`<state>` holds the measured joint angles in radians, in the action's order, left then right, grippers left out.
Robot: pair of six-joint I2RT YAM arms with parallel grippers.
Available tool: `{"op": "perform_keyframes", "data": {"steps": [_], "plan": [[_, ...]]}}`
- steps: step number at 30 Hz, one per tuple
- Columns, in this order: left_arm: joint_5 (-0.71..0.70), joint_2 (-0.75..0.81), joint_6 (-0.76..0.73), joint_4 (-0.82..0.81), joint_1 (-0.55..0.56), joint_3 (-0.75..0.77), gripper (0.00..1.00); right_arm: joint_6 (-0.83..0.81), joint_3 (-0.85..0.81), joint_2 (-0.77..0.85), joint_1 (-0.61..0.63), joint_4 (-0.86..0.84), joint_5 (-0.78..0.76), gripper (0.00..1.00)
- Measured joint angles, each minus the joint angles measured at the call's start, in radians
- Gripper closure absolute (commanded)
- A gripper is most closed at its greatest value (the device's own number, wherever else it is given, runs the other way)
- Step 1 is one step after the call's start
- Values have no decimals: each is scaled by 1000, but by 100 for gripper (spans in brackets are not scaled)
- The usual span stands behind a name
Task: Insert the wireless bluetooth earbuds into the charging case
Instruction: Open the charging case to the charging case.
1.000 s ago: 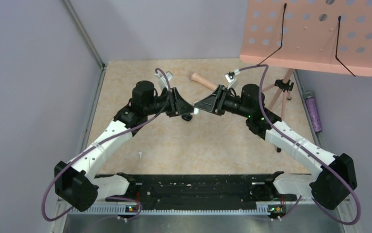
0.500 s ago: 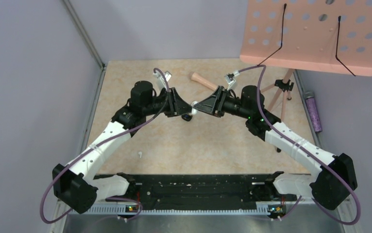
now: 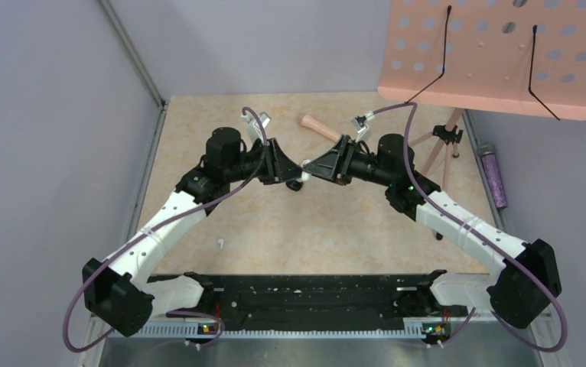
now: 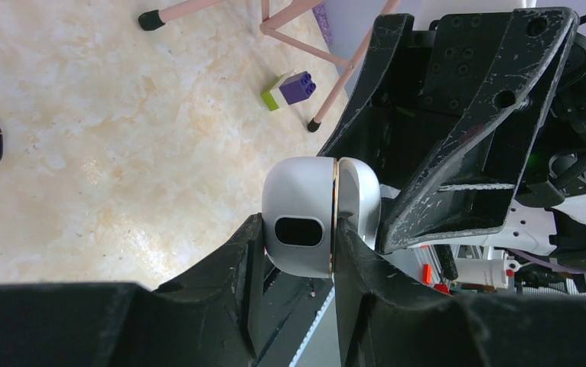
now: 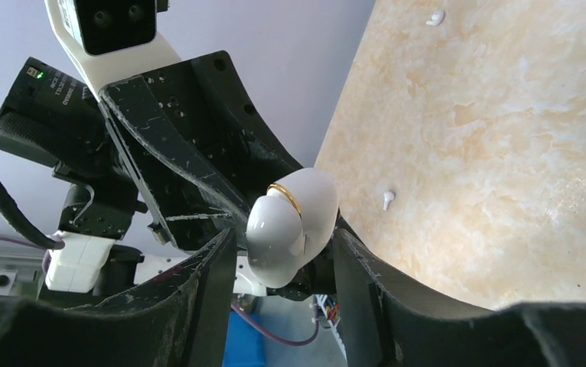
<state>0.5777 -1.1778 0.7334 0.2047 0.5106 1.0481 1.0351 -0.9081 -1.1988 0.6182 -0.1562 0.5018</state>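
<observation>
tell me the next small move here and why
Probably close the right end effector on the white rounded charging case so the left end effector can let go of it: its lid is already open at the gold seam, and a tiny white earbud lies loose on the beige marbled table.

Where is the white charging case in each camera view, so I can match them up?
Top external: the charging case is a white speck where the two arms' tips meet, above centre, mostly hidden.
Left wrist: centre of the picture, clamped by the left gripper.
Right wrist: left of centre, between the fingers of the right gripper.
Shared landmark: the beige marbled tabletop.
</observation>
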Motion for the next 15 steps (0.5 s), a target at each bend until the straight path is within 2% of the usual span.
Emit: {"op": "perform_keyframes", "data": {"steps": [3, 9, 12, 14, 15], "plan": [[0, 0, 0, 0, 0, 1, 100, 6, -12, -13, 6, -2, 0, 56], [-10, 1, -6, 6, -1, 3, 100, 14, -18, -20, 10, -1, -4, 72], [-23, 2, -8, 20, -6, 3, 100, 14, -18, -20, 10, 0, -6, 84], [-26, 4, -8, 21, -6, 3, 100, 15, -18, -20, 10, 2, -8, 100], [-26, 5, -8, 23, -6, 3, 100, 16, -18, -20, 10, 3, -9, 100]]}}
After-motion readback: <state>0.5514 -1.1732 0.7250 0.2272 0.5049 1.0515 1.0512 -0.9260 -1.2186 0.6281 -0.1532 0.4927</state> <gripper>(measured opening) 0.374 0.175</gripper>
